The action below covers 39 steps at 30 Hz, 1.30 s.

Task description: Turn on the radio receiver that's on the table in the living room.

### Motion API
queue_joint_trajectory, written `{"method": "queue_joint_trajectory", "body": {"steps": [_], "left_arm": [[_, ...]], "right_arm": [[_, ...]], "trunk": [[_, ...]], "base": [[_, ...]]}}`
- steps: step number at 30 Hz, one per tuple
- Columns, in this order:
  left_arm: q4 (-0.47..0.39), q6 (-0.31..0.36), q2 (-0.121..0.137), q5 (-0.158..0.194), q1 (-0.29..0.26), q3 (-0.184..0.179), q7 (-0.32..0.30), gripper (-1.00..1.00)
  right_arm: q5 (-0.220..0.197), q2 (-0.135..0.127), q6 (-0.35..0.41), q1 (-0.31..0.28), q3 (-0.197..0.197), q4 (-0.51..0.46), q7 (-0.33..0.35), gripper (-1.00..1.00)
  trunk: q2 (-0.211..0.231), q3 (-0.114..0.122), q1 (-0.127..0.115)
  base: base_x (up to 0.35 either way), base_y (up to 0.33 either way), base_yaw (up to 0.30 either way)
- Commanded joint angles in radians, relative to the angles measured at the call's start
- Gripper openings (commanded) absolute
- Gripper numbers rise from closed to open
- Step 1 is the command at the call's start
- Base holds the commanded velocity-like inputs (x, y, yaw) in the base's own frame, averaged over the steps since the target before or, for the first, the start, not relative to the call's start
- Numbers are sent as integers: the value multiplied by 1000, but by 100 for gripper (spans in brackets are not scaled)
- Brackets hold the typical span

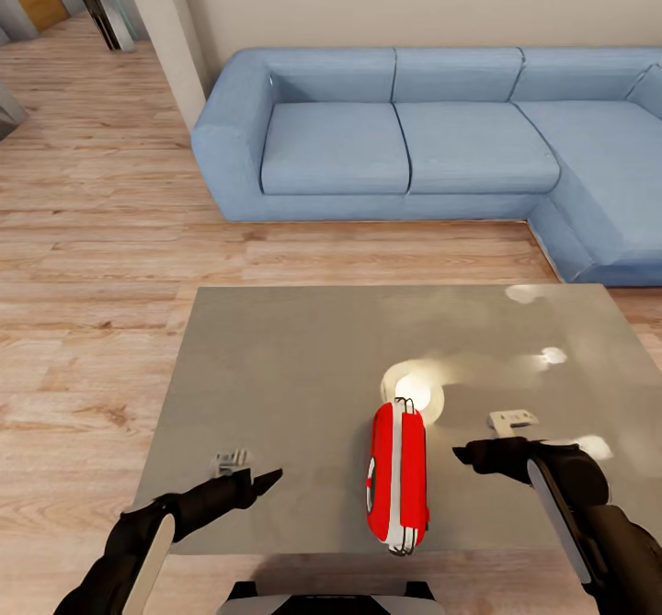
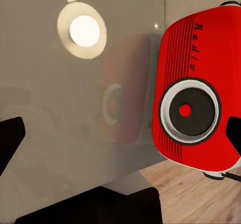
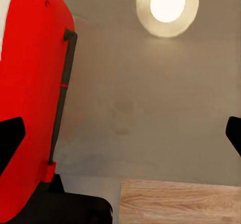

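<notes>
The radio [image 1: 398,477] stands on edge at the table's [image 1: 276,385] near rim, about 6 o'clock on its top, dial facing 9 o'clock. The left gripper [image 1: 253,479] sits at its 9 o'clock, the right gripper [image 1: 471,454] at 3; both have fingers spread, holding nothing. A hard poke at the dial [image 2: 190,111] could tip the narrow radio or slide it off the edge.

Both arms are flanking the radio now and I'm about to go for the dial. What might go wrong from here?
The radio receiver stands on edge, narrow and upright, right at the near edge of the table; a sideways push from either gripper might tip it or slide it off. Its dial faces the left gripper, so reaching with the right gripper would meet the back. The glossy top mirrors the radio, which may mislead depth judgement.
</notes>
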Motion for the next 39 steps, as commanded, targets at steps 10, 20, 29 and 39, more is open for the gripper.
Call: {"method": "queue_joint_trajectory", "body": {"steps": [10, 20, 29, 39], "left_arm": [[40, -1, 4, 3, 0, 0, -1, 100], [42, -1, 5, 3, 0, 0, -1, 100], [42, -1, 5, 3, 0, 0, -1, 100], [42, -1, 4, 3, 0, 0, -1, 100]], "right_arm": [[-22, 28, -7, 23, -5, 6, 23, 100], [-20, 48, -10, 43, 12, 2, 39, 100], [-6, 98, -10, 43, 63, 3, 32, 100], [-6, 155, -10, 43, 92, 4, 30, 100]], "trunk": [[0, 0, 0], [0, 0, 0], [0, 0, 0], [0, 0, 0]], "base": [[0, 0, 0], [0, 0, 0], [0, 0, 0], [0, 0, 0]]}}
